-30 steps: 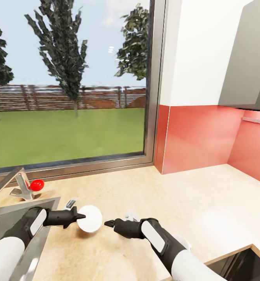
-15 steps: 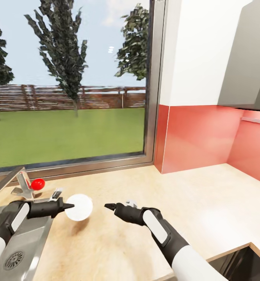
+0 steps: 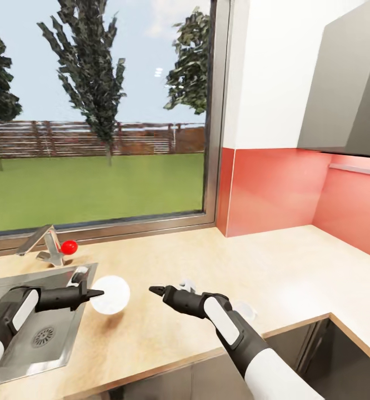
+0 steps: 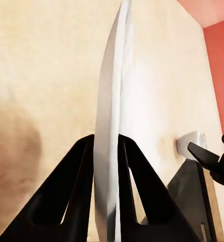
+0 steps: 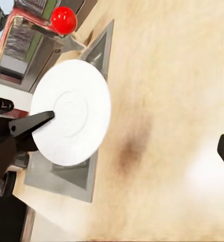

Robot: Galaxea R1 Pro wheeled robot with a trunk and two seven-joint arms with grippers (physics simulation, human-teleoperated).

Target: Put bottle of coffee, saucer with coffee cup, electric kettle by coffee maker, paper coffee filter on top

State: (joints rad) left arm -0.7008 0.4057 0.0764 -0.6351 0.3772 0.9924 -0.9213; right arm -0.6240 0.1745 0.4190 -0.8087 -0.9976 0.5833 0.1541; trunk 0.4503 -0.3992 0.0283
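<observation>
The saucer (image 3: 110, 295) is held on edge, clamped in the left pincer (image 3: 94, 294), above the tabletop (image 3: 274, 266) just beside the sink (image 3: 35, 328). The right pincer (image 3: 154, 289), facing it, is wide open and empty. The saucer-placing step is judged underway; the coffee maker must be reached next.

The saucer (image 3: 111, 295) is a small, flat, round white plate with a faint ring at its middle. It is held on edge above the desk (image 3: 274, 272), a light tan wood-look worktop, just right of the steel sink. The left hand (image 3: 94, 294) pinches its rim between both fingers. It casts a soft shadow on the desk below.
</observation>
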